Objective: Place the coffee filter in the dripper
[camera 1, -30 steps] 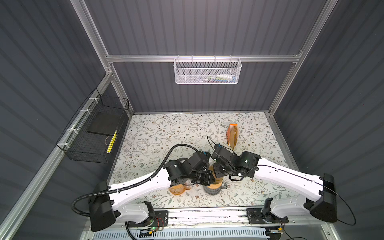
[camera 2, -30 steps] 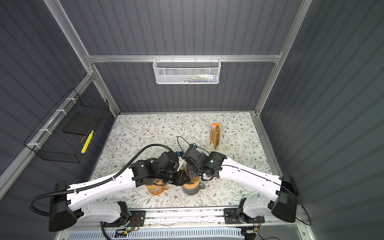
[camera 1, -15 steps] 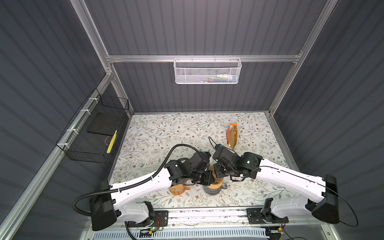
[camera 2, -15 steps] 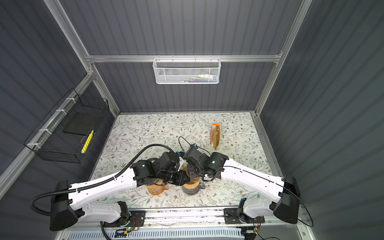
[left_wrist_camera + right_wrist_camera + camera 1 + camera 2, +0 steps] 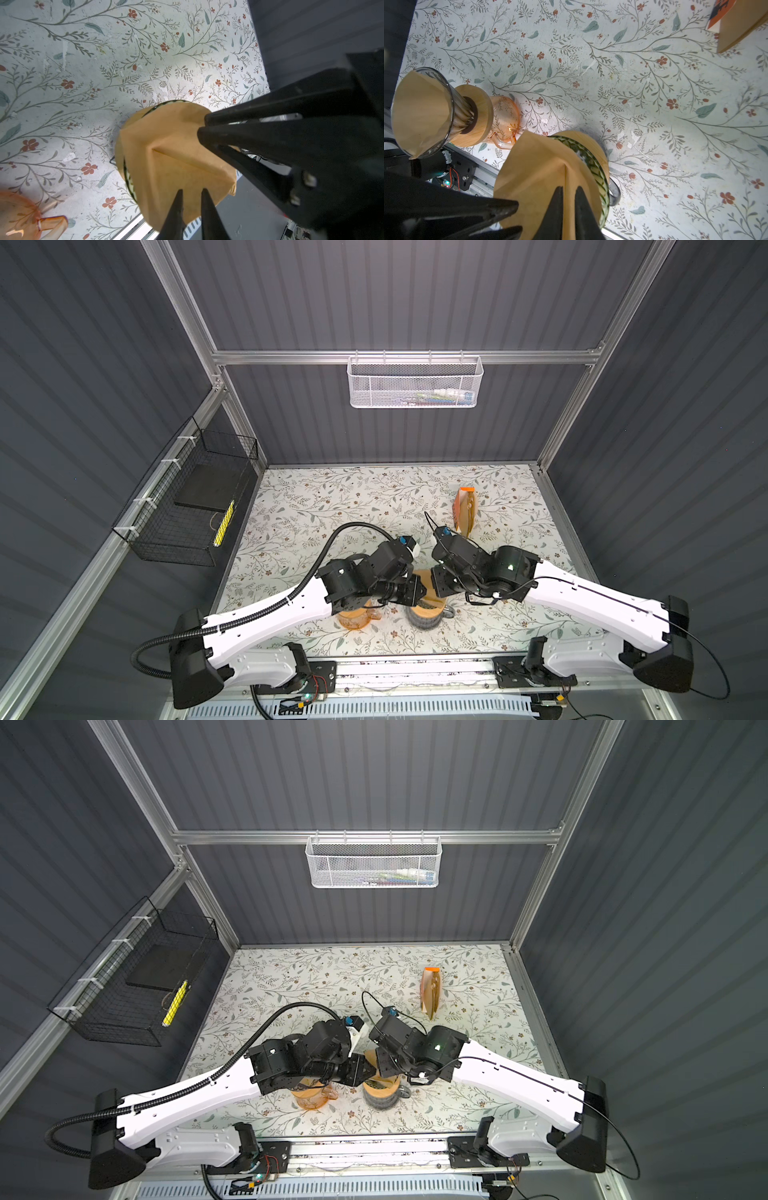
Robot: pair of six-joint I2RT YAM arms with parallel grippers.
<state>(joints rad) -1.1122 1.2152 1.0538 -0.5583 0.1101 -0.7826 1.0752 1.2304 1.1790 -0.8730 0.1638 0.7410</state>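
Note:
The brown paper coffee filter hangs partly spread just over the green glass dripper, whose rim shows beside it. The dripper sits on a wooden collar over a grey mug near the table's front edge. My left gripper is shut on one edge of the filter. Facing it, my right gripper is shut on the filter's folded seam. In both top views the filter shows only as a sliver between the two wrists.
Left of the mug, a clear dripper holding its own filter sits on an orange glass carafe. A pack of filters stands at the back right. The metal front rail runs close by.

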